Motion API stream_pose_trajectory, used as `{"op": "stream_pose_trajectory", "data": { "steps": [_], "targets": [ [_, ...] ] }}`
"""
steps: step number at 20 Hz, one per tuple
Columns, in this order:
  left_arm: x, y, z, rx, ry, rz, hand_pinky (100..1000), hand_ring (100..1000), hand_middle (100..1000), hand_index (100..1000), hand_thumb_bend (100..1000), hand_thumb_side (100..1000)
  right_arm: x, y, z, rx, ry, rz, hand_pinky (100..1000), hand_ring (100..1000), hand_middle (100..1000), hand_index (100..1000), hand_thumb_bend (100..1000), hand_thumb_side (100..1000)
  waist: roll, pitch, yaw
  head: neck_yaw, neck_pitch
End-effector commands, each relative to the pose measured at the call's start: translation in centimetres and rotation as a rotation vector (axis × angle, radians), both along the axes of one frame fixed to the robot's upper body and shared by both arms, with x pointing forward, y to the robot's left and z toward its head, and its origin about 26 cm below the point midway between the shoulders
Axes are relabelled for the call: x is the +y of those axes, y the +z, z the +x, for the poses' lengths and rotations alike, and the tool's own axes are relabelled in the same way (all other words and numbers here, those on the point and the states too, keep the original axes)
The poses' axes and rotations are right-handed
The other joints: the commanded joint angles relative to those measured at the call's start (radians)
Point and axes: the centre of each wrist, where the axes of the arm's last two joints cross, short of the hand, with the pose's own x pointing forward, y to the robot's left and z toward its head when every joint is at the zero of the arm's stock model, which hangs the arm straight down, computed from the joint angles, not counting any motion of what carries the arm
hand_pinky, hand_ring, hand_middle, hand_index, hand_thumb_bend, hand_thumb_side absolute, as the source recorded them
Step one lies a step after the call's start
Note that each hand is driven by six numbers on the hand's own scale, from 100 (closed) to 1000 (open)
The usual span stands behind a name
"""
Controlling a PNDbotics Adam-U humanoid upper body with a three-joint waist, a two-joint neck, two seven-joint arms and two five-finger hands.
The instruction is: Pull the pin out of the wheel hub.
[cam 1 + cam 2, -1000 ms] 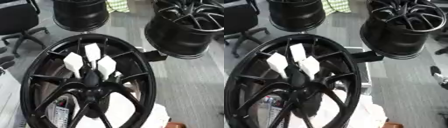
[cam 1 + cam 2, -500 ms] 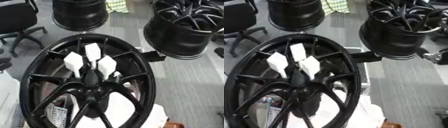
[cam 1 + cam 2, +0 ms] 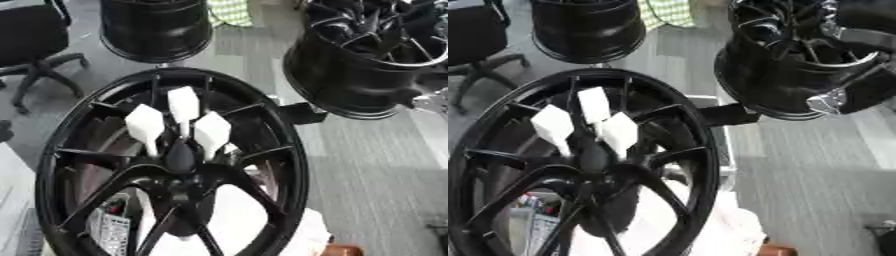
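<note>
Your right hand [image 3: 846,90] enters at upper right; its fingers are open. Lower left of it, three white pins [image 3: 184,102] stand in the black wheel hub [image 3: 179,160].

The grey floor [image 3: 376,165] carries two black wheel rims, one at the far left [image 3: 157,27] and one at the far right [image 3: 367,65], well apart; a black office chair [image 3: 35,45] stands on it at the left edge. A white surface [image 3: 13,200] shows at the lower left; what lies on it cannot be made out.
</note>
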Motion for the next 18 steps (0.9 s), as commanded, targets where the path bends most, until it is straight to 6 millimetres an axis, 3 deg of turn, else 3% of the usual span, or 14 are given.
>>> {"op": "stream_pose_trajectory", "data": {
  "steps": [1, 8, 18],
  "targets": [
    [0.1, 1.0, 0.0, -0.02, -0.017, 0.03, 868, 791, 826, 849, 100, 744, 1.4, 1.1, -0.2, 0.009, 0.029, -0.005, 910, 837, 715, 764, 298, 242, 0.003, -0.017, 0.004, -0.011, -0.001],
    [-0.1, 1.1, 0.1, -0.014, -0.028, 0.028, 868, 790, 827, 849, 100, 747, 5.2, 1.8, 0.3, 0.066, 0.116, 0.023, 907, 844, 716, 774, 291, 256, -0.003, -0.022, 0.022, -0.036, 0.001],
    [-0.3, 1.2, 0.2, -0.007, -0.034, 0.02, 869, 790, 827, 849, 100, 766, 9.4, 0.6, 0.8, 0.168, 0.199, -0.03, 906, 864, 742, 791, 331, 282, -0.008, -0.015, 0.047, -0.071, -0.006]
  ]
}}
